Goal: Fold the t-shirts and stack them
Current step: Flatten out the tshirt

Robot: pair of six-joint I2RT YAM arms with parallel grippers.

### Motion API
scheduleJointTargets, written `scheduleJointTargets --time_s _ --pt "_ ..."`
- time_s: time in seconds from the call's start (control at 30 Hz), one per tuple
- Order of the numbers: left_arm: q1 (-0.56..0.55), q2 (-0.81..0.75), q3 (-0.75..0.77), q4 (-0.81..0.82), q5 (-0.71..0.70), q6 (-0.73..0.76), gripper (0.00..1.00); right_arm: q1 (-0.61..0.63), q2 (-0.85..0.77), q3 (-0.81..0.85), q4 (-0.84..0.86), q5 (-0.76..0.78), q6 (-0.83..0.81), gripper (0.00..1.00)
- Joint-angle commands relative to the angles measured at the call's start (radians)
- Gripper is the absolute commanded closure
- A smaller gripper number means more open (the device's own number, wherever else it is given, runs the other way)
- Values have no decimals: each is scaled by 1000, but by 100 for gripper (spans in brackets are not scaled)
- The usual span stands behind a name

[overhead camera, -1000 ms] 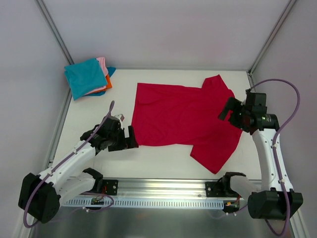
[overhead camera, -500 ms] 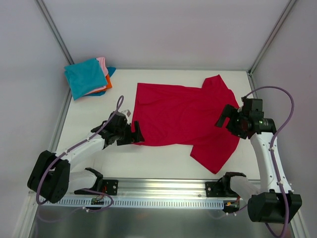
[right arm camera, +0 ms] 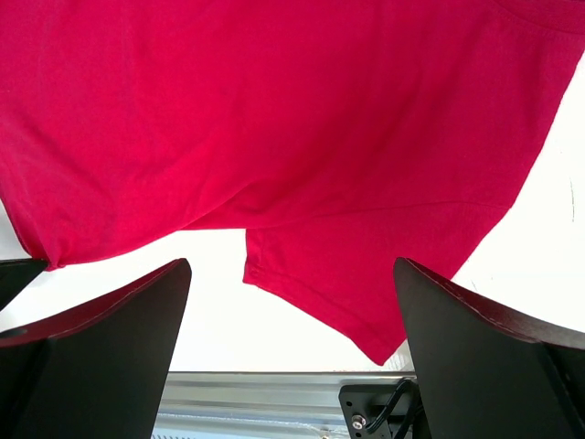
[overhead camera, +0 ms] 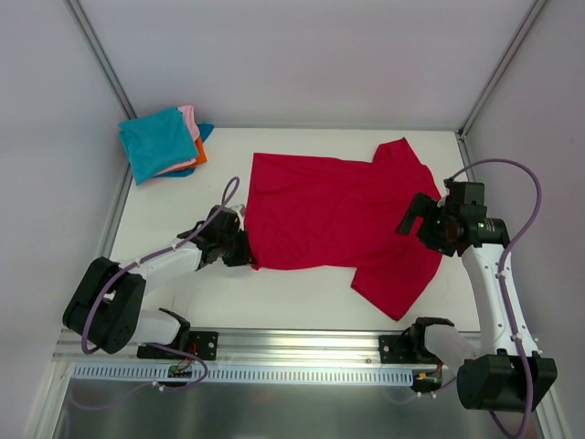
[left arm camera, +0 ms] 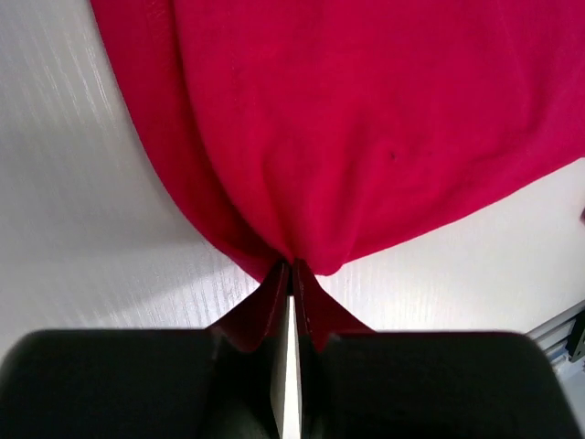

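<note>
A large red t-shirt lies spread flat on the white table, sleeves toward the right. My left gripper is at its near-left hem corner, shut on a pinch of the red cloth, which bunches up between the tips. My right gripper hovers over the shirt's right side by the sleeves, jaws wide open with nothing in them; the red shirt and its near sleeve lie below. Other folded t-shirts, teal on top of pink, orange and blue, sit stacked at the back left.
A metal rail with the arm bases runs along the near table edge. Slanted frame posts and pale walls close in the left, right and back. Bare white table shows in front of the shirt.
My left gripper slid right to the shirt's near-left corner and closed on the hem. The right gripper dropped slightly lower over the shirt's right side, then held still, staying open.
</note>
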Motion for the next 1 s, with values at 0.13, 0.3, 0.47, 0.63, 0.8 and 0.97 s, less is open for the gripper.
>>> scheduleJointTargets --time_s 0.13,0.3,0.47,0.63,0.8,0.97 --pt "-4 -71 67 -91 -35 36 100 -5 -1 -19 -2 -17 -10 0" --pt "-4 -166 139 -229 -93 48 100 -5 -3 -29 3 -11 -13 1" --pt "-6 -238 200 -360 -180 65 100 -5 -3 -31 5 -12 -14 0" --pt "-4 -225 213 -416 -238 72 100 -5 -7 -33 6 -17 -16 0" --pt "-4 -160 222 -447 -311 62 81 -5 -15 -33 0 -17 -20 1" --pt "-3 -114 217 -494 -513 -12 59 -5 -29 -42 -5 -23 -23 0"
